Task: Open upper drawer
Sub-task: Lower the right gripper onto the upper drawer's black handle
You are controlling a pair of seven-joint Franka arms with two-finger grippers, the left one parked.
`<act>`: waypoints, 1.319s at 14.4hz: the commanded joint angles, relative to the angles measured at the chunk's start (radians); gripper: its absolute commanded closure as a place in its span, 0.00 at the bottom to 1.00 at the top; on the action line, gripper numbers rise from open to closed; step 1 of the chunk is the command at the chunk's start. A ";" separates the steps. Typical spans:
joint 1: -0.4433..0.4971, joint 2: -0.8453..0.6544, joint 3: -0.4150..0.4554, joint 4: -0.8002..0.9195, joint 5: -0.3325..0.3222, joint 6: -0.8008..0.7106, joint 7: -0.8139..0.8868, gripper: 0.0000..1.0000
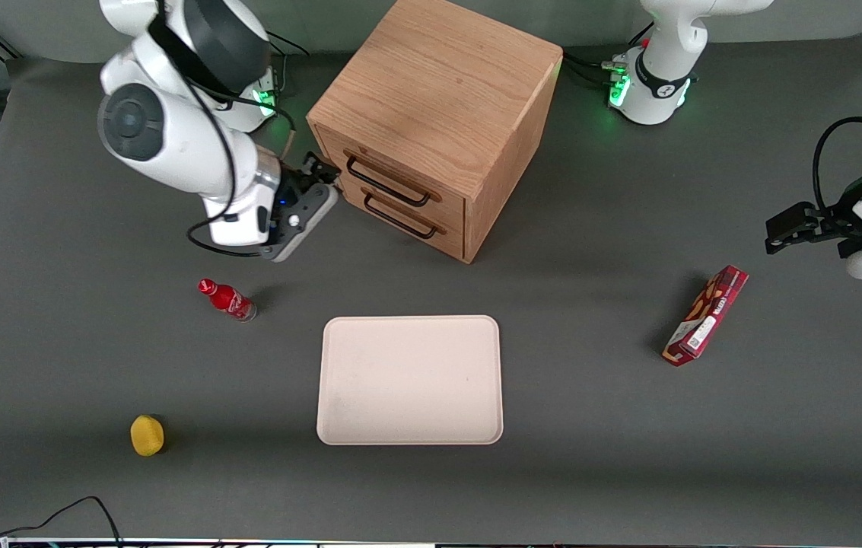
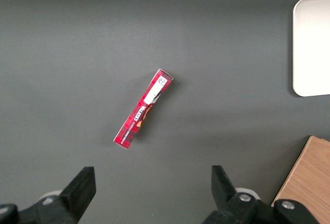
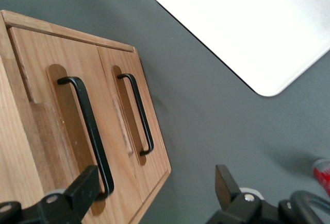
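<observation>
Upper drawer (image 1: 389, 177) sits shut and flush in the face of the wooden cabinet (image 1: 438, 99), directly above the lower drawer (image 1: 404, 217); we see its thin black wire handle (image 1: 387, 181) standing off a recessed slot in the light oak. The gripper (image 1: 322, 169) of the working arm hovers in front of the drawer face, just beside the end of that handle. From the wrist camera we find its fingers (image 3: 85, 185) spread wide (one of them overlaps the handle's end, though we cannot tell whether it touches), with nothing held between them.

On the grey table (image 1: 590, 426), nearer to the front camera than the cabinet, lies a pale tray (image 1: 410, 379). A small red bottle (image 1: 227, 298) and a yellow fruit (image 1: 147, 434) sit toward the working arm's end, while a red snack box (image 1: 706, 314) lies toward the parked arm's end.
</observation>
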 commanded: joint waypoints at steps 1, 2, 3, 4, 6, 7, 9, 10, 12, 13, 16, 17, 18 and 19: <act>0.032 0.011 0.010 -0.021 0.004 0.042 -0.035 0.00; 0.045 0.017 0.011 -0.028 0.001 0.057 -0.035 0.00; 0.049 0.014 0.013 -0.045 -0.002 0.069 -0.033 0.00; 0.061 0.013 0.014 -0.056 -0.002 0.080 -0.033 0.00; 0.077 0.011 0.014 -0.081 -0.004 0.112 -0.033 0.00; 0.078 0.008 0.014 -0.099 -0.004 0.131 -0.032 0.00; 0.078 0.008 0.040 -0.122 -0.004 0.154 -0.024 0.00; 0.078 0.013 0.043 -0.130 -0.004 0.160 -0.024 0.00; 0.086 0.013 0.054 -0.148 -0.004 0.166 -0.021 0.00; 0.086 0.011 0.056 -0.154 -0.004 0.169 -0.021 0.00; 0.112 0.008 0.056 -0.176 -0.002 0.186 -0.018 0.00; 0.112 0.007 0.056 -0.183 -0.002 0.189 -0.015 0.00; 0.112 0.007 0.056 -0.188 -0.002 0.194 -0.015 0.00; 0.112 0.010 0.056 -0.191 -0.001 0.197 -0.015 0.00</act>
